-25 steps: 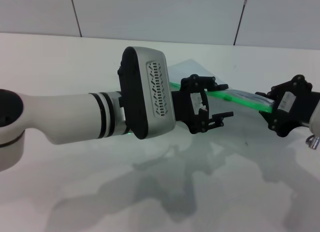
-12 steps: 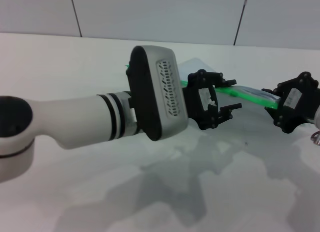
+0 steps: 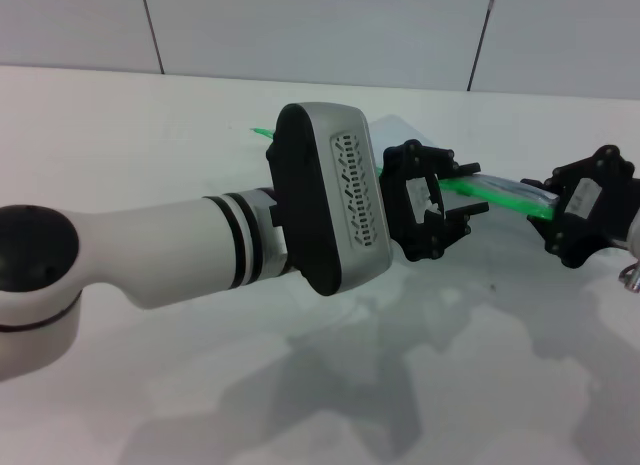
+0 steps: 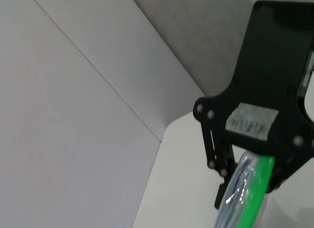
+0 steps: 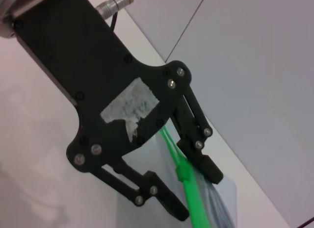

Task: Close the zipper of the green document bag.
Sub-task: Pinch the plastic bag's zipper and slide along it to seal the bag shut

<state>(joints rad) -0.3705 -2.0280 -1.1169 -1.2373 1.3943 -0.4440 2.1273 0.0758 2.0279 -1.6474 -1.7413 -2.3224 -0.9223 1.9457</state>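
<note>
The green document bag [image 3: 500, 190] is held off the bench between the two arms, toward the far right part of the surface, with its zipper [image 3: 470, 185] running as a bright green strip from one gripper to the other. The left gripper [image 3: 445, 200] sits at the middle of the strip with its jaws spread on either side of it; the right wrist view shows the small slider tab [image 5: 182, 173] between the left gripper's fingers [image 5: 206, 169], not yet clamped as far as can be judged. The right gripper [image 3: 552, 213] is pinching the bag's end at the right, anchoring it (the left wrist view shows the strip entering its jaws).

Judged step: seating on the slider, before the pull. The next move calls for the left jaws to press together on the tab, then travel along the strip while the right gripper keeps tension.

Nothing else lies on the white bench [image 3: 150, 135]. The left arm's bulky wrist housing [image 3: 330, 210] hides the bag's near portion from the head view
</note>
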